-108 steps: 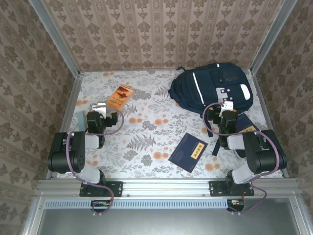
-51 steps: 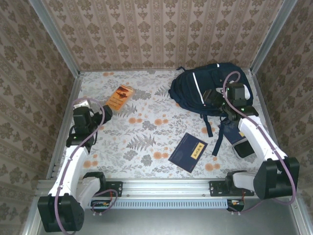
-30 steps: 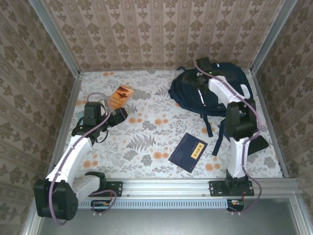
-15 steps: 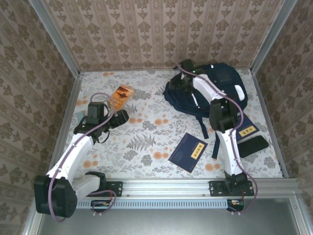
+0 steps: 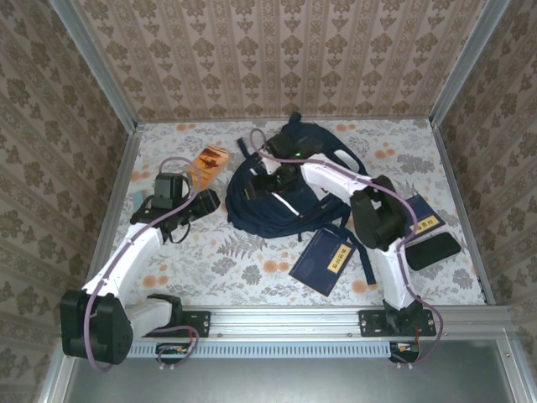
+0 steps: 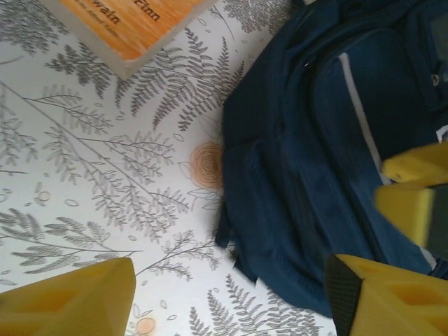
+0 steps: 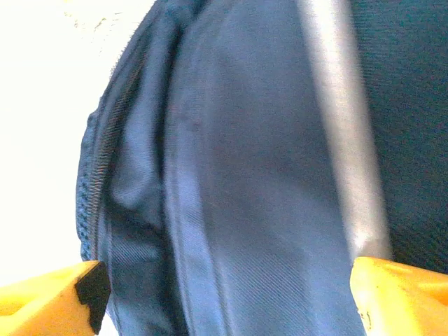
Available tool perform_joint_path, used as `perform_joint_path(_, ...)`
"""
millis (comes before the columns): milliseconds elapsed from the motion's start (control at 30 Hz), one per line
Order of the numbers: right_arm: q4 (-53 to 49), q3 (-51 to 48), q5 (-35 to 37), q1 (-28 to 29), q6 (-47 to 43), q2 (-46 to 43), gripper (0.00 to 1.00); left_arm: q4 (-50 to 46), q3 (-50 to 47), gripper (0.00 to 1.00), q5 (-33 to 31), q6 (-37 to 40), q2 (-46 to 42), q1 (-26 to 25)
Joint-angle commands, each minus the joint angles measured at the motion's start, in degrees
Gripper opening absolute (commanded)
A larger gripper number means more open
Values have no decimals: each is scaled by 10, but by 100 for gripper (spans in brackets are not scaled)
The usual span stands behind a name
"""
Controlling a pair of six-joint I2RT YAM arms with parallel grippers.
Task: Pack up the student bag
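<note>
Bag [image 5: 277,189]: navy fabric backpack, white reflective stripe, dark straps trailing. Lies slumped, crumpled. Seam and stripe span gap between right gripper [image 7: 224,297] jaws; lower corner reaches between left gripper [image 6: 231,294] jaws.

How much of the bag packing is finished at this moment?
Done: nothing is packed; the orange book, the near navy book, the right navy book and a flat black item lie on the table. In hand: the right end effector sits spread on the student bag, and the open left end effector is beside its edge. Left: get the items into the bag.
</note>
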Motion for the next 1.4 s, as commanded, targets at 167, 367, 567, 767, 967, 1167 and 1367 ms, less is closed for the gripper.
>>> perform_joint_path(167, 89, -259, 148, -40, 198, -258, 81, 19, 114, 47, 36, 37, 129, -74)
perform_joint_path(367, 98, -395, 191, -48, 259, -346, 73, 9, 175, 32, 29, 45, 239, -117)
perform_joint_path(567, 131, -412, 164, -56, 280, -313, 70, 9, 179, 30, 14, 36, 313, -146)
perform_joint_path(767, 169, -385, 168, -75, 291, -229, 67, 9, 145, 29, 3, 17, 340, -160)
perform_joint_path(967, 181, -299, 129, -92, 249, -134, 67, 35, 74, 27, 15, -17, 327, -195)
perform_joint_path(1167, 152, -206, 51, -92, 160, -91, 66, 40, 35, 31, 12, -37, 268, -227)
perform_joint_path(1367, 137, -294, 77, -130, 153, -253, 74, -75, 150, 55, -45, 44, 203, -252)
